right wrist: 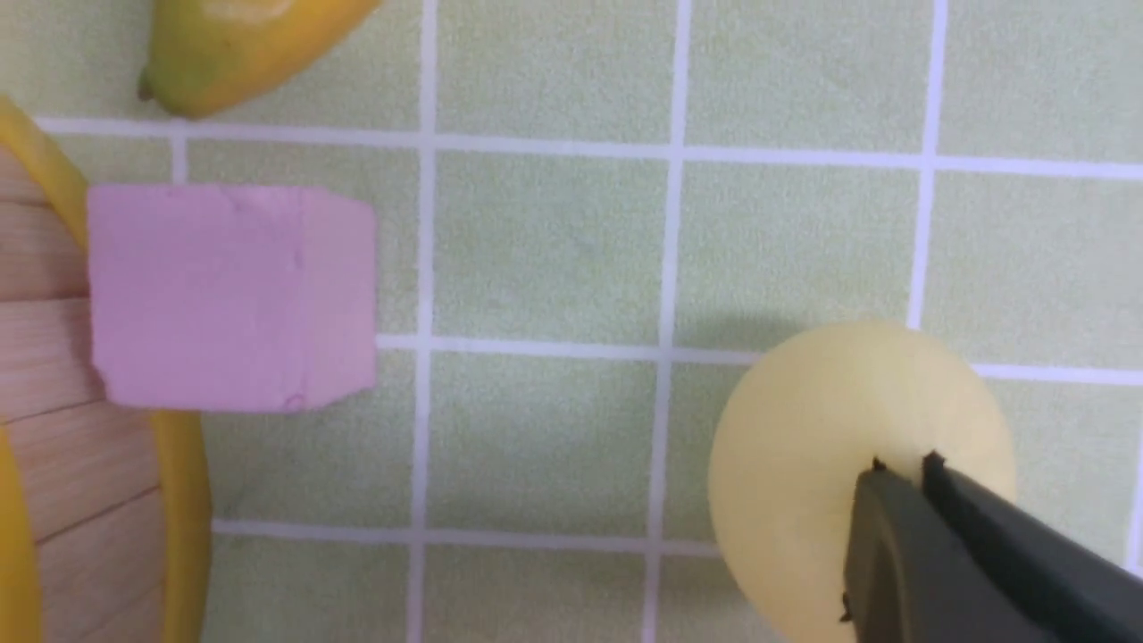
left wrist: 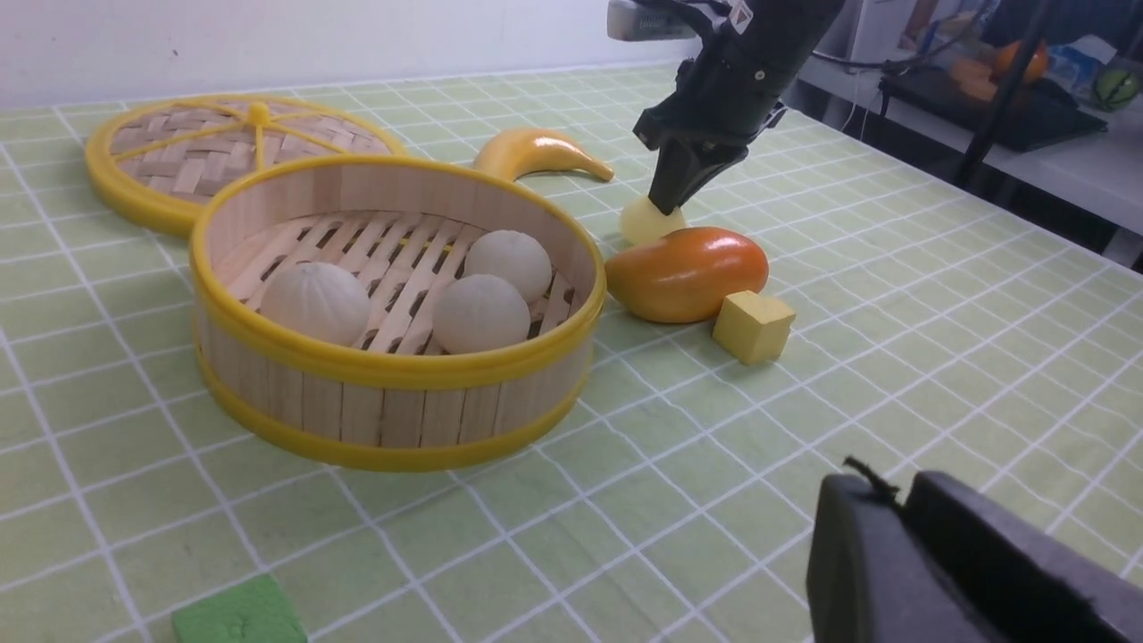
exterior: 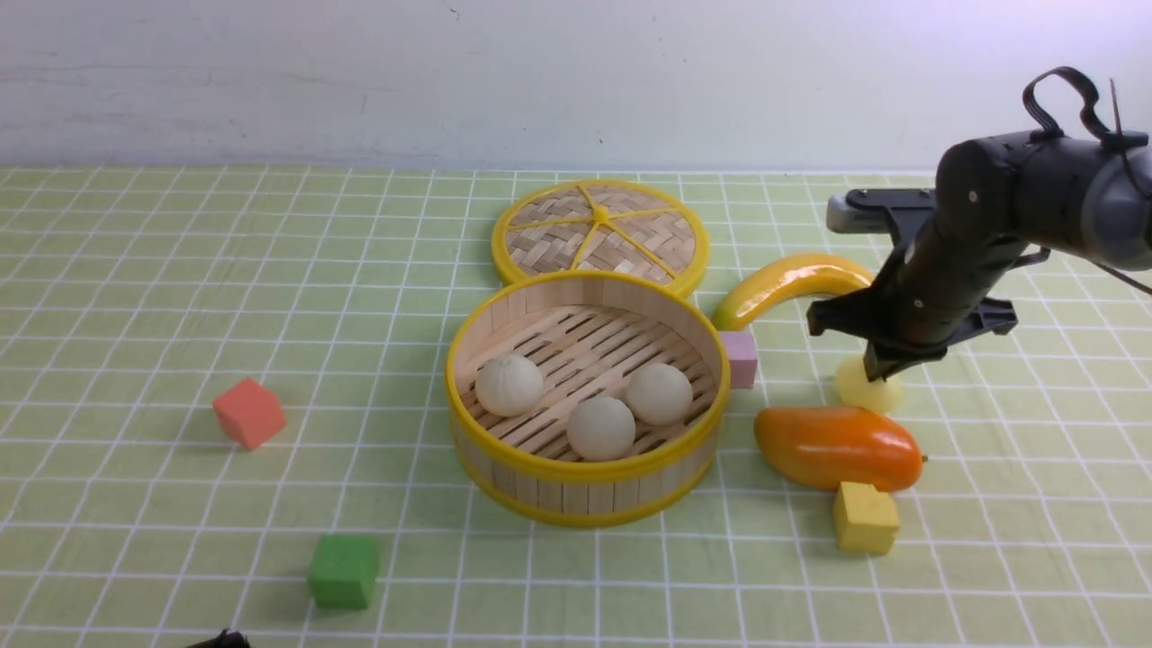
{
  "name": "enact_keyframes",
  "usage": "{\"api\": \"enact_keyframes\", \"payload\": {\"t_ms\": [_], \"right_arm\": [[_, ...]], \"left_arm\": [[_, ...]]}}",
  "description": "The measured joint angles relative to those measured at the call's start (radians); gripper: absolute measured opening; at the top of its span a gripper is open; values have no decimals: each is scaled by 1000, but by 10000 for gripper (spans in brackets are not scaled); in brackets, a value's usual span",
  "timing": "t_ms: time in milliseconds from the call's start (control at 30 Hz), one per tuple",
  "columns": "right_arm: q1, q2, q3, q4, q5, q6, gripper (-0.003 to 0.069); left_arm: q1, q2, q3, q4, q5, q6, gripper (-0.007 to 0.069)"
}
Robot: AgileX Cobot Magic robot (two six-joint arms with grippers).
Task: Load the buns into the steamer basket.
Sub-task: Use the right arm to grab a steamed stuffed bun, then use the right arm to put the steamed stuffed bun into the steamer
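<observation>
Steamer basket holds three off-white buns; right hand closed atop yellow bun; left hand unclear.

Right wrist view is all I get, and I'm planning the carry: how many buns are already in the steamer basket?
Observer: Three off-white buns sit on the floor of the steamer basket. Its far side is bare.
Operator: Is anything close to the pale yellow bun that I could knock?
Observer: An orange mango lies just on the bun's near side, with a yellow cube nearer still.
Operator: Is the lid in the way?
Observer: No, the woven lid lies flat behind the basket, off it.
</observation>
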State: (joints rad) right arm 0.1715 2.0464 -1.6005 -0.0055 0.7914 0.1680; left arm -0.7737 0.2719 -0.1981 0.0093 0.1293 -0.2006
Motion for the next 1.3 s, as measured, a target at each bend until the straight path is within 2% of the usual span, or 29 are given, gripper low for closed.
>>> {"api": "enact_keyframes", "payload": {"t_ms": [133,233,267,333,500,733,867,900,933,1067,1100,1133,1200,1267,1300], "right_arm": [[36,-94,2,27,8,-41,-13],[117,-165,-7,121,-18,-127,-13],[123,-167,-9,129,-21,-132,-13],[217,-168,-40,222,-59,-199,-10],[307,-91,-94,272,-122,-232,-7],[327,61,-138,275,-195,-235,24],[327,92,-138,274,-217,-236,90],[327,98,-138,274,-231,-239,152],[327,98,-138,274,-233,-239,170],[327,55,-148,268,-197,-246,395],[327,51,-149,267,-197,-247,395],[327,7,-149,258,-138,-248,447],[327,-67,-149,234,-43,-238,468],[327,-172,-148,187,87,-206,445],[327,-191,-146,182,98,-199,435]], "left_arm": [[0,0,0,0,0,0,62],[0,0,0,0,0,0,66],[0,0,0,0,0,0,66],[0,0,0,0,0,0,69],[0,0,0,0,-1,0,71],[0,0,0,0,-1,0,81],[0,0,0,0,-1,0,85],[0,0,0,0,-1,0,85],[0,0,0,0,-1,0,85],[0,0,0,0,-1,0,91],[0,0,0,0,-1,0,91],[0,0,0,0,0,0,92],[0,0,0,0,0,0,92],[0,0,0,0,0,0,94],[0,0,0,0,0,0,94]]}}
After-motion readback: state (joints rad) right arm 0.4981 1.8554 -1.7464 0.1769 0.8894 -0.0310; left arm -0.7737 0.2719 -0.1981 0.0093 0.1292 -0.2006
